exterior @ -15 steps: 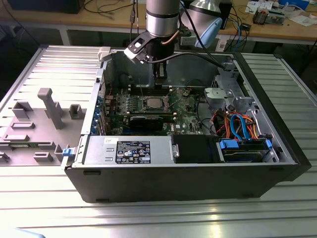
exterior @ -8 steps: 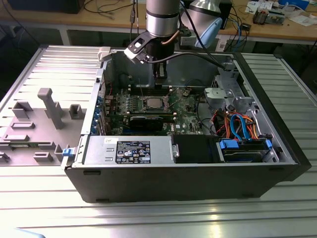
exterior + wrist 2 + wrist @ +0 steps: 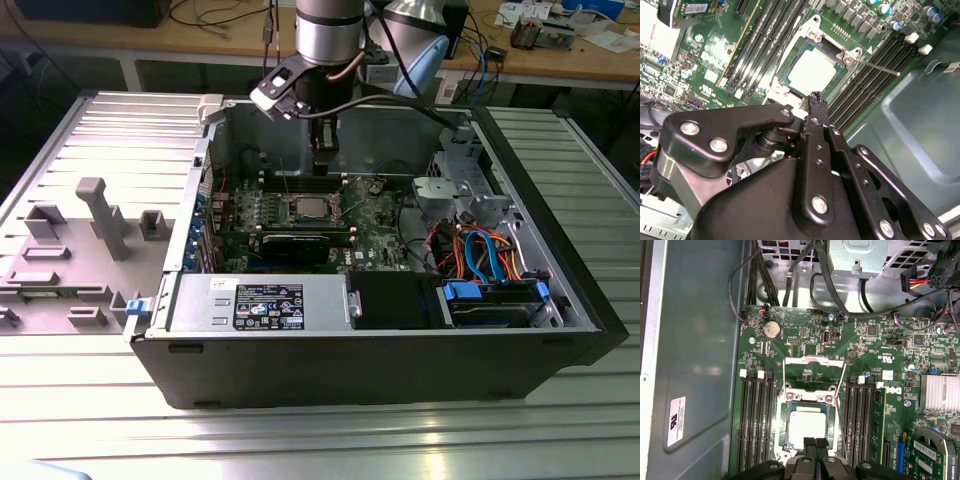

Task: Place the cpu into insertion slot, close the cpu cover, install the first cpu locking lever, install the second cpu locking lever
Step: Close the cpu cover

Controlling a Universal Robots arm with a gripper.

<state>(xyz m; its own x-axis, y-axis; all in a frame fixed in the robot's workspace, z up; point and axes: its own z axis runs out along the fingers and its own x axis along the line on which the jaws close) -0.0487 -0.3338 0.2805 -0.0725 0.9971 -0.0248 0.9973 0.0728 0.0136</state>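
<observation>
The gripper (image 3: 322, 172), fingers together and empty, hangs upper middle in the exterior view; the cpu (image 3: 308, 208) lies directly below it, seated in the insertion slot (image 3: 293, 210) at frame centre.

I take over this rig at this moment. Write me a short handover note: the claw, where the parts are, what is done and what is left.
The claw is shut and holds nothing; it hangs close over the chip.
The chip lies flat in the socket on the green board.
The cover seems to be raised, not down on the chip.
One thin lever sticks out free, not latched.
Done: chip placed. Not yet done: cover, both levers.
</observation>
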